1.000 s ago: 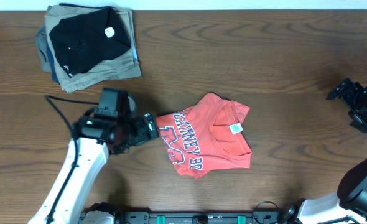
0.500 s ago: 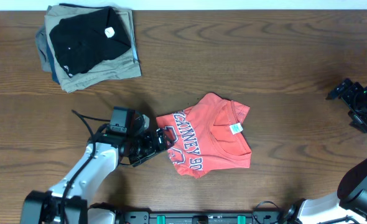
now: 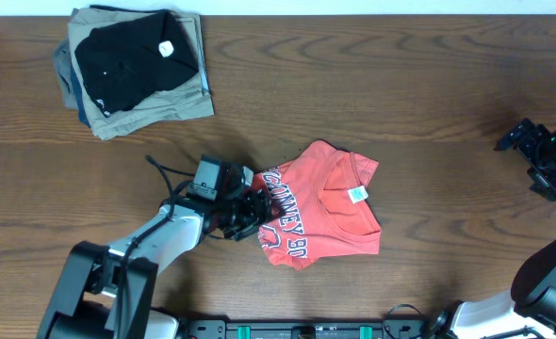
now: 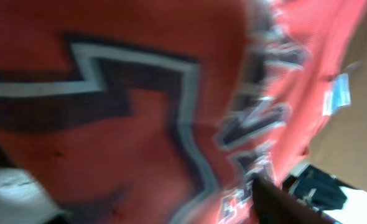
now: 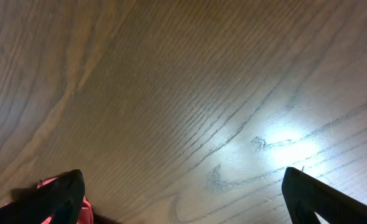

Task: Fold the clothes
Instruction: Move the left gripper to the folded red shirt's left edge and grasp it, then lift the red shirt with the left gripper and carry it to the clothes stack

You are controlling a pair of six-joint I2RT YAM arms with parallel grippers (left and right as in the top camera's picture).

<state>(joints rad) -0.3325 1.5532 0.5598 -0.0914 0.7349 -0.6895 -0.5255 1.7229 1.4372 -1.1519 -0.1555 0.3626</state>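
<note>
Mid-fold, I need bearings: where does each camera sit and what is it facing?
Overhead: fixed above the table, looking straight down; left gripper at the T-shirt's left edge, right arm far right.
Left wrist: close against the T-shirt's lettering, blurred; one dark finger lower right.
Right wrist: faces bare table; right gripper's open fingertips in the bottom corners.
Shared: overhead and left wrist both show lettering and neck tag.

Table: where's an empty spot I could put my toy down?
Biggest bare patch: the table between the T-shirt and the right claw. The top middle, right of the folded pile, is free too, and so is the left edge below that pile. Crowded: the shirt's left side, where the left claw sits.
</note>
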